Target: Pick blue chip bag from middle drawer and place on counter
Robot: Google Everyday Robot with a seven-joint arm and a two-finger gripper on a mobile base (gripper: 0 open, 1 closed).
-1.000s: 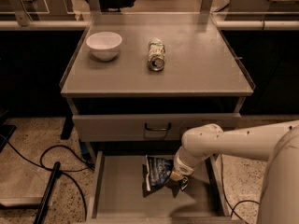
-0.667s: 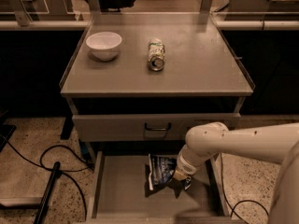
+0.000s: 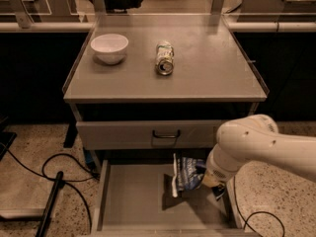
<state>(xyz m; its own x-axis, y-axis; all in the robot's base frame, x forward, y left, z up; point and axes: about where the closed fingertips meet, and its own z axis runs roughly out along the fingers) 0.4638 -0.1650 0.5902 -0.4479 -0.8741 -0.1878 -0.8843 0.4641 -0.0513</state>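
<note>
The blue chip bag (image 3: 186,174) is held on edge above the floor of the open middle drawer (image 3: 133,201), and its shadow falls on the tray below it. My gripper (image 3: 209,182) is at the bag's right end, mostly hidden under the white wrist, and is shut on the bag. The counter (image 3: 212,68) is the grey cabinet top above, with thin raised rims.
A white bowl (image 3: 109,47) and a green-and-white can (image 3: 165,58) lying on its side are on the counter. A closed drawer front with a dark handle (image 3: 166,134) sits just above the bag. Black cables (image 3: 49,172) run over the floor at the left.
The bag has come up off the drawer floor and stands more on edge. The arm has shifted slightly right and up with it.
</note>
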